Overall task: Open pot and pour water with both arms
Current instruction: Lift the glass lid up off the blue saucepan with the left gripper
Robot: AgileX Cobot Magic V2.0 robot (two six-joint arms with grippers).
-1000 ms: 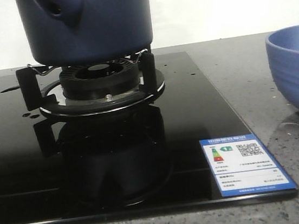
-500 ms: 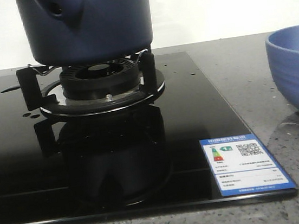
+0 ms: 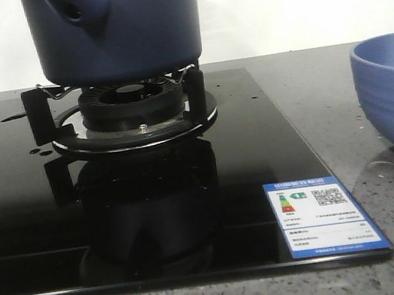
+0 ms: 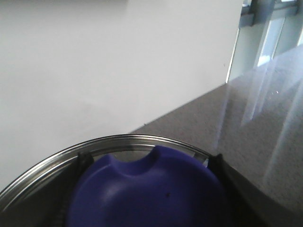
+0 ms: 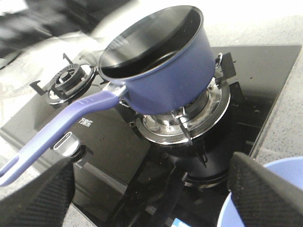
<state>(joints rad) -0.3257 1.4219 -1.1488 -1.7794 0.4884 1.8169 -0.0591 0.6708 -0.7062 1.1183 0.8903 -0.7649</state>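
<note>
The right gripper (image 5: 156,189) hangs with its two black ribbed fingers (image 5: 38,196) spread wide apart and nothing between them, above the near edge of a black glass cooktop (image 5: 265,66). The left gripper shows in its own wrist view only as dark finger edges (image 4: 85,158) on either side of a rounded blue knob (image 4: 147,194) that sits on a lid with a shiny metal rim (image 4: 42,163). Whether those fingers press on the knob or stand just clear of it cannot be told. Behind the lid are a white wall and a speckled grey counter.

The pot (image 5: 165,71), dark navy blue with straight matte sides, stands on a gas burner (image 5: 208,109) with black metal supports. Its mouth is open, with no lid on it, and the inside looks dark. A long blue handle (image 5: 57,135) reaches out from its side, away from the gripper fingers and not touching them. In the front view the pot (image 3: 117,28) fills the upper left, resting on the burner (image 3: 131,105), with a stubby hollow handle (image 3: 83,10) showing a round hole. Its dark reflection lies on the cooktop (image 3: 20,227) below.

A paler blue ribbed bowl (image 3: 392,95) stands on the grey counter (image 3: 372,169) to the right of the cooktop, well apart from the pot. A blue and white label (image 3: 324,214) is stuck at the cooktop's near right corner. A second burner (image 5: 71,80) sits further along the cooktop.
</note>
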